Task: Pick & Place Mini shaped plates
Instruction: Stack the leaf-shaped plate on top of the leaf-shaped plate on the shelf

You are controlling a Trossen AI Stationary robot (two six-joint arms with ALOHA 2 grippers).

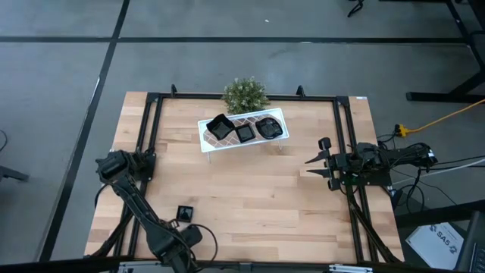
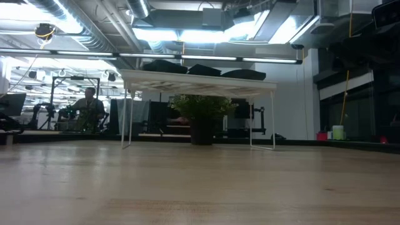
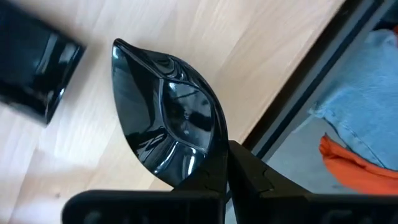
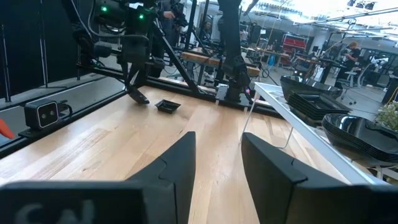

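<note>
At the table's near edge, well away from the white lattice rack (image 1: 244,129), the left gripper (image 3: 221,163) has its two dark fingers pressed together on the rim of a leaf-shaped black mini plate (image 3: 169,115), pinching the rounded end so that the pointed tip juts out away from the wrist, above the light wood. In the overhead view that gripper (image 1: 168,244) sits on the near left side of the rack, low over the table's front rail. Just beyond it, still well short of the rack, a small square black plate (image 1: 184,213) lies flat on the wooden table (image 1: 250,197); the same plate shows in the right wrist view (image 4: 167,106) resting alone on the boards. Farther on, level with the rack's right end and clear of it, the right gripper (image 1: 318,160) waits above the table with its fingers (image 4: 179,163) standing apart and nothing between them. The rack stands on thin white legs and carries three stacks of black mini plates (image 1: 244,130) side by side along its top. Directly behind the rack, touching the far rail, is a small green bushy plant (image 1: 245,94), which the low view shows through the rack's legs (image 2: 201,107). Past the table, in the room, a person (image 2: 89,106) sits among equipment.
</note>
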